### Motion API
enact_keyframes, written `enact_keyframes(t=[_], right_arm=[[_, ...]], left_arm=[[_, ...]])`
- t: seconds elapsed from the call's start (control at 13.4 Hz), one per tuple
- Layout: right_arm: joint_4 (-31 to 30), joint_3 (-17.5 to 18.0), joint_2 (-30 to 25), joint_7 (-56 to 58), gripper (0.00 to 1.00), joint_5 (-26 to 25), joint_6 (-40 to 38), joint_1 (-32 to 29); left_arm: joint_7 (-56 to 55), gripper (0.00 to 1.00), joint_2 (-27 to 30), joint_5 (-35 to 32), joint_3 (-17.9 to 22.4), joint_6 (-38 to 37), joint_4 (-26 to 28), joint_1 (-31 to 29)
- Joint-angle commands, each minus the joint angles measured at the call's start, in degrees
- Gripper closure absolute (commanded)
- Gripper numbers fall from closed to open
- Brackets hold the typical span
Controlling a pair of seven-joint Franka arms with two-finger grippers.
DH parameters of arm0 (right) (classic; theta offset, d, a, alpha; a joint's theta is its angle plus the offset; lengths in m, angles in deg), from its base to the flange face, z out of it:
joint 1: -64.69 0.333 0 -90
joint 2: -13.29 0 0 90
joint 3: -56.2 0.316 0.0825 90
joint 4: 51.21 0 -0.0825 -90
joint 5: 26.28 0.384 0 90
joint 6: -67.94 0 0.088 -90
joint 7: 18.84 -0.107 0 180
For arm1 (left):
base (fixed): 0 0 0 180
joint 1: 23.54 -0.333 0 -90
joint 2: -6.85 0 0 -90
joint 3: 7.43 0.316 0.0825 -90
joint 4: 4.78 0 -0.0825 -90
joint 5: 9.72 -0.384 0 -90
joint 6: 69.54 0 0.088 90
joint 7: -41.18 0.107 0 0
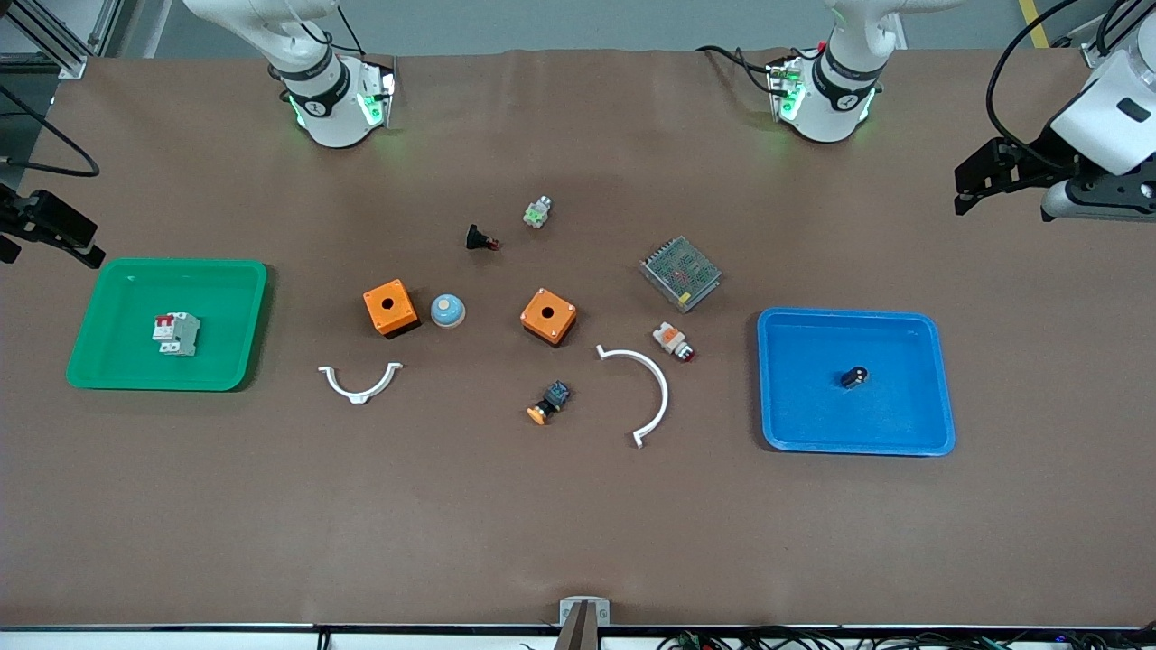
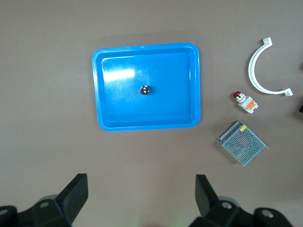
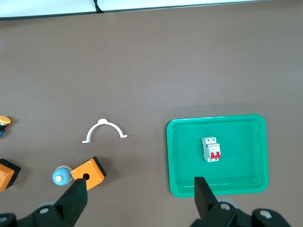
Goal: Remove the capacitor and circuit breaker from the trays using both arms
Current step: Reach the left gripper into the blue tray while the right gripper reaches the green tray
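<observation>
The capacitor (image 1: 854, 376) is seen lying near the middle of the blue tray (image 1: 939, 379), touching none of its walls; in the left wrist view it (image 2: 145, 90) is shown as a small dark cylinder with a pale end. The breaker (image 1: 176, 333) is found near the middle of the green tray (image 1: 90, 361), its red levers (image 3: 215, 154) at one end, clear of the rim.

The two trays are set well apart, the blue one toward the left arm's end of the surface (image 1: 578, 524), the green one toward the right arm's end.

The left gripper (image 1: 980, 176) is held in the air over bare surface at about one o'clock from the blue tray; its fingers (image 2: 73, 194) are seen spread wide with nothing between them. The right gripper (image 1: 54, 236) is held over the surface's edge at about ten o'clock from the green tray; its fingers (image 3: 75, 198) are likewise apart and empty.

Between the trays two orange boxes (image 1: 390, 307), two white clips (image 1: 359, 383), a grey meshed unit (image 1: 680, 273) and several buttons (image 1: 673, 339) are scattered.
</observation>
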Motion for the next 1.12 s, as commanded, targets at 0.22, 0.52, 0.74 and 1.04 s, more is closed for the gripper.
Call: enact_keyframes(t=[0.22, 0.52, 0.74, 1.04], right_arm=[[1.31, -0.31, 0.56, -0.1, 0.0, 0.46, -0.31, 0.42], [1.31, -0.31, 0.56, -0.1, 0.0, 0.46, 0.3, 0.42], [1.31, -0.31, 0.99, -0.02, 0.0, 0.55, 0.31, 0.07], [1.31, -0.4, 2.75, 0.16, 0.0, -0.32, 0.31, -0.1]], left_arm=[[-0.06, 0.0, -2.12, 0.29, -0.11, -0.41, -1.66, -1.48], [-0.32, 0.0, -8.26, -0.41, -0.11, 1.95, -2.02, -3.32], [-0.67, 0.0, -12.49, -0.94, -0.2, 10.37, 2.45, -4.65], [-1.11, 0.0, -14.25, -1.2, -0.11, 30.47, 16.58, -4.65]])
